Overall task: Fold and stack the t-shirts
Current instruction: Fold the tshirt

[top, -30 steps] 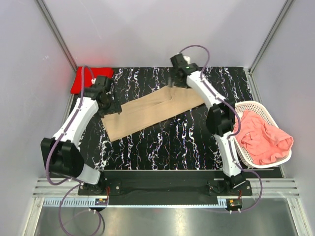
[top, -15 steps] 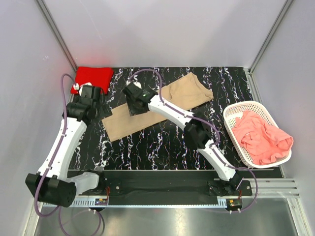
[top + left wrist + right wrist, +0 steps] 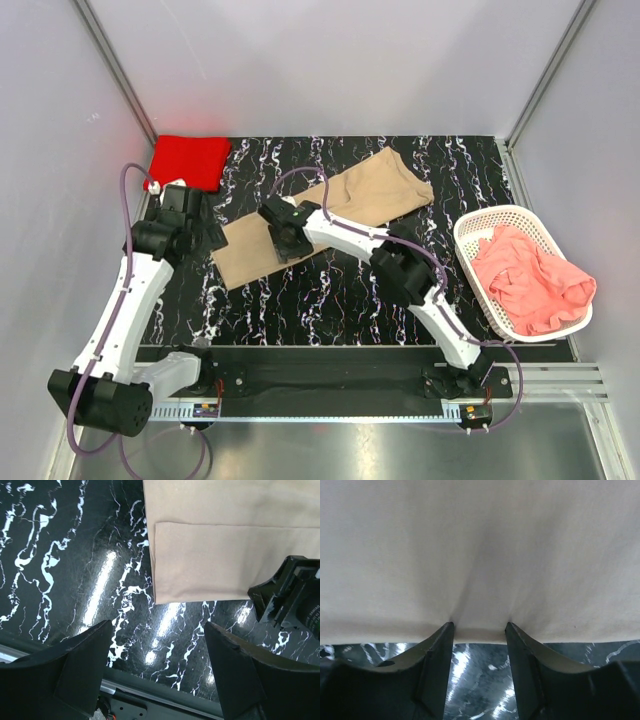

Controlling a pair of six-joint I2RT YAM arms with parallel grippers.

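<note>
Top external: right arm has crossed to the tan tee's near hem

A second ago the right gripper (image 3: 480,628) hung wide over the far end of the tan t-shirt (image 3: 345,203). It has since swung across to the left half of that long folded strip. Its jaws have narrowed but stand apart, tips pressed on the hem so the cloth puckers toward them; nothing looks clamped yet. The left gripper (image 3: 157,628) has drawn back and stays spread wide and empty, with the strip's left end just ahead of it. The strip itself has barely moved on the black marbled table (image 3: 330,300). This looks like the set-up for a crosswise fold. The folded red t-shirt (image 3: 187,160) lies beyond the left gripper. The salmon-pink t-shirt (image 3: 530,280) waits in the white basket (image 3: 478,217), well to the right gripper's right.
</note>
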